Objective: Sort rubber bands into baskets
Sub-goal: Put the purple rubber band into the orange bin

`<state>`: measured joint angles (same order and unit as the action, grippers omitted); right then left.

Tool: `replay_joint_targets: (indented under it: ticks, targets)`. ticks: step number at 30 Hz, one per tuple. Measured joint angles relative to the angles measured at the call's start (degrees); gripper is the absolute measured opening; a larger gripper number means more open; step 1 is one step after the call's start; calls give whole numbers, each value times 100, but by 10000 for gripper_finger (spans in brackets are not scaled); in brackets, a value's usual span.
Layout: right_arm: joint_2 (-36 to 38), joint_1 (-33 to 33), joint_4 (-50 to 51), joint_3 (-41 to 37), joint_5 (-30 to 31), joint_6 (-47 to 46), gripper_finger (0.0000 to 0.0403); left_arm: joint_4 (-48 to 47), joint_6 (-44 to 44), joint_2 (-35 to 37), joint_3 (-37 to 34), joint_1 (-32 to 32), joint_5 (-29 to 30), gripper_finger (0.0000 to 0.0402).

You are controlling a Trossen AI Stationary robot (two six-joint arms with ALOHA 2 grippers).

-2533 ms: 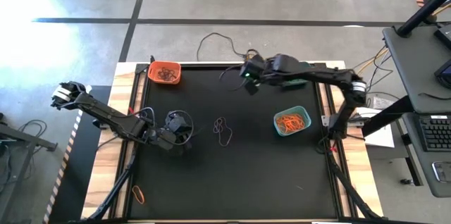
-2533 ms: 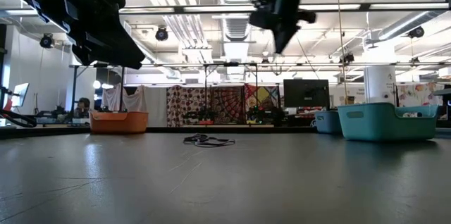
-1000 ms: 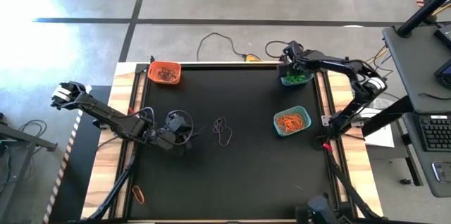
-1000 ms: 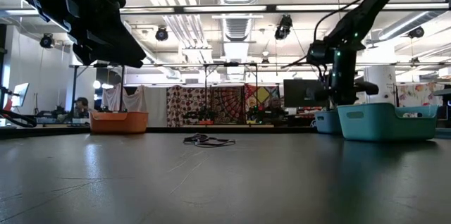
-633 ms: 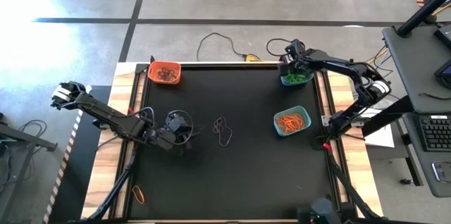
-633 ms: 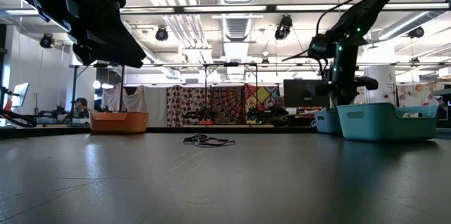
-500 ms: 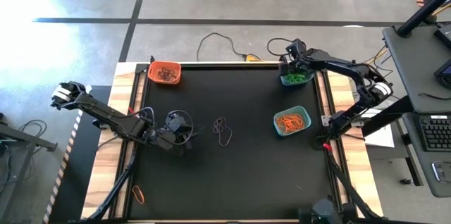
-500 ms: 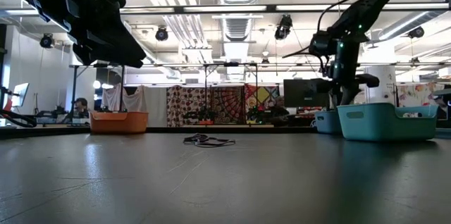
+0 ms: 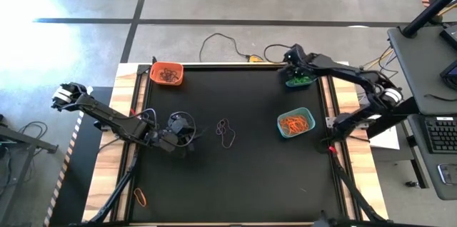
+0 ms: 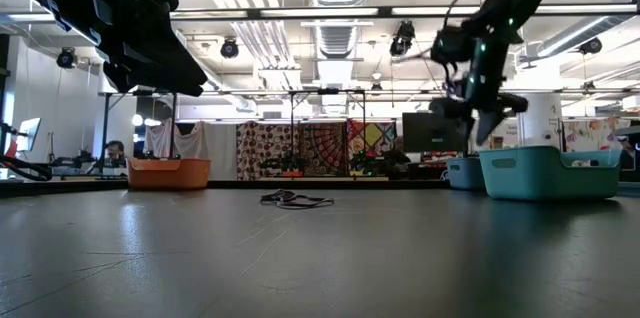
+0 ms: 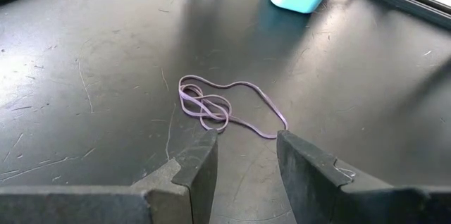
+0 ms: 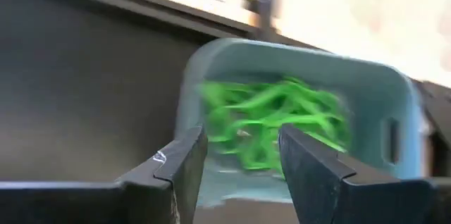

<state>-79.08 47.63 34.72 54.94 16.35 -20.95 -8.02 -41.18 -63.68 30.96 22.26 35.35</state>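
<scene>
- Black matting covers the desk (image 9: 235, 177), with pale wooden strips showing along its sides and a grey floor beyond it.
- Dark rubber bands (image 9: 226, 133) are seen tangled near the middle of the desk; in the left wrist view the same tangle (image 11: 224, 108) lies just ahead of the two fingers.
- One orange band (image 9: 141, 198) is seen apart from the tangle, on the mat near its near left corner.
- An orange basket (image 9: 166, 74) is placed at the desk's far left corner, well apart from the tangle, with dark bands inside it.
- A teal basket (image 9: 295, 123) is set to the right of the tangle, filled with orange bands.
- A blue basket (image 9: 300, 79) is set at the desk's far right corner, beyond the teal one, and green bands (image 12: 271, 125) are piled in it.
- The left gripper (image 11: 243, 157) is held low, just left of the tangle; its jaws are parted and nothing is held between them.
- The right gripper (image 12: 239, 155) is positioned over the blue basket; its jaws are spread apart and empty, with the green bands seen through the gap.
- In the low view the right arm is seen raised above the blue and teal baskets, with a lit workshop behind the desk.
</scene>
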Motion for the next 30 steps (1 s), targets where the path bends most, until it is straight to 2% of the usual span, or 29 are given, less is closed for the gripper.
replay_joint_targets:
  ticks: [3,7,14,18,21,25,30]
  targets:
    - [265,-685,-153,0,-176,104,173,1,0,0,0,-1,1,131]
    - [537,-1920,-423,0,-198,111,173,1,0,0,0,0,0,131]
    - [530,-3942,-738,2,-165,-328,173,8,-1,0,0,0,0,131]
    - [404,-4861,-773,0,30,-615,172,42,0,0,0,-2,0,131]
    - [317,-5492,-1044,0,444,-810,166,43,-1,0,0,0,0,131]
    - [154,-6043,-1627,2,1142,-903,154,45,-1,0,0,-2,1,131]
    - [95,-6136,-2481,2,1213,-978,144,96,-1,0,0,-1,2,131]
